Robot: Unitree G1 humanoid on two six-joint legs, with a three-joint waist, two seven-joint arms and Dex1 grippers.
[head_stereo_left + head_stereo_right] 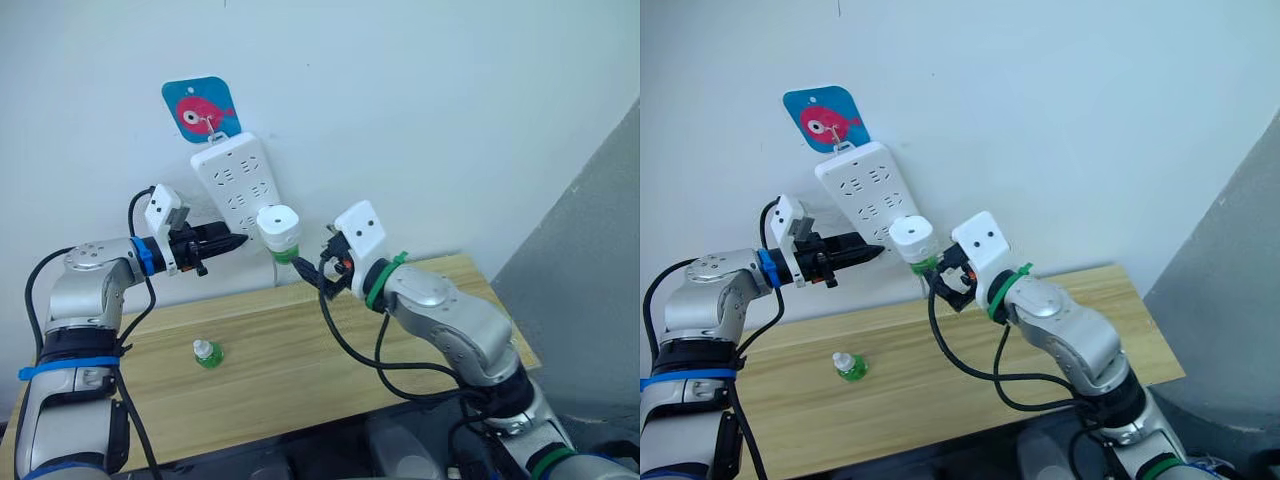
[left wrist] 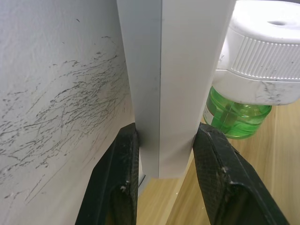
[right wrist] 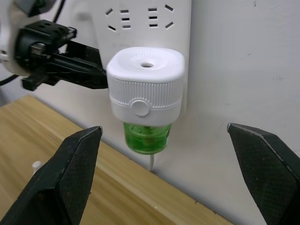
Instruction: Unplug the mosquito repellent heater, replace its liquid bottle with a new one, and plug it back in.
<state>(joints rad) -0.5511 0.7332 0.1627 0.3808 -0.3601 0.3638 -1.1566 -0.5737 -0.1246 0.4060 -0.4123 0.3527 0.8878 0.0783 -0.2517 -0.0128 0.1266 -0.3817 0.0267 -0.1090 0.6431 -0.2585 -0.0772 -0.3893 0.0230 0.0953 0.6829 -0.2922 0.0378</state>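
- Left eye view: pale wall behind, wooden table below, both arms raised toward the wall-hung fittings.
- Right gripper spread wide and empty, fingers apart on either side of the target without touching; likely lined up for a pull straight off the socket.
- Left gripper clamped on the lower edge of the white power strip, one finger at the wall side and one at the front; probably bracing the strip so that it stays put during unplugging.
- Power strip hanging tilted from a hook on a blue card with a pink fish picture; cord dropping from its lower end.
- Mosquito repellent heater plugged into the lowest part of the strip, just beside the left fingertips, vent hole on top, round button on the ribbed front.
- Green liquid bottle seated under the heater; old one, by the look of the task stage.
- Spare green bottle with white cap upright on the table, well apart, presumably the replacement.
- No readable brand, label or writing anywhere.
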